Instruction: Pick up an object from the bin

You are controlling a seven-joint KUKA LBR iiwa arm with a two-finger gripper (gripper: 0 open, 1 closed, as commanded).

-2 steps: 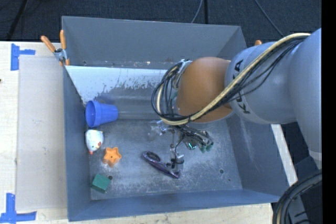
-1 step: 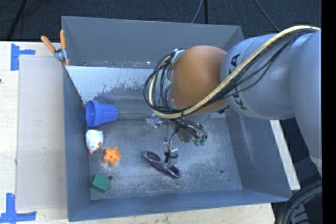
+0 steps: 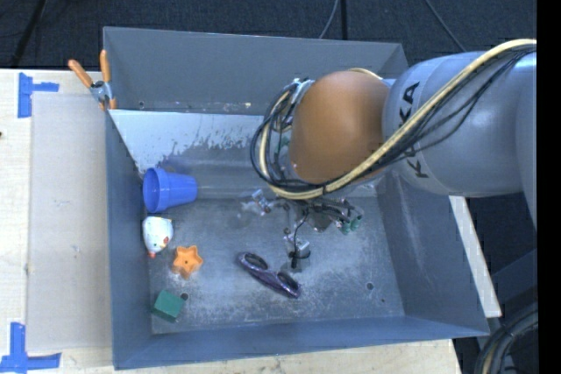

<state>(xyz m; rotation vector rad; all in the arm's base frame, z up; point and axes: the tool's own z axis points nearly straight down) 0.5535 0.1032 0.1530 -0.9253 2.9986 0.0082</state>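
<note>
My gripper (image 3: 298,253) hangs under the arm's wrist near the middle of the bin floor. Its tip is just above the right end of a purple looped thing (image 3: 268,273), like small scissor handles, that lies flat on the floor. Nothing shows as held.
Along the left side of the bin lie a blue cup on its side (image 3: 168,188), a white toy with a red spot (image 3: 157,234), an orange star-shaped piece (image 3: 186,259) and a green block (image 3: 166,304). The arm and its cables cover the bin's right part.
</note>
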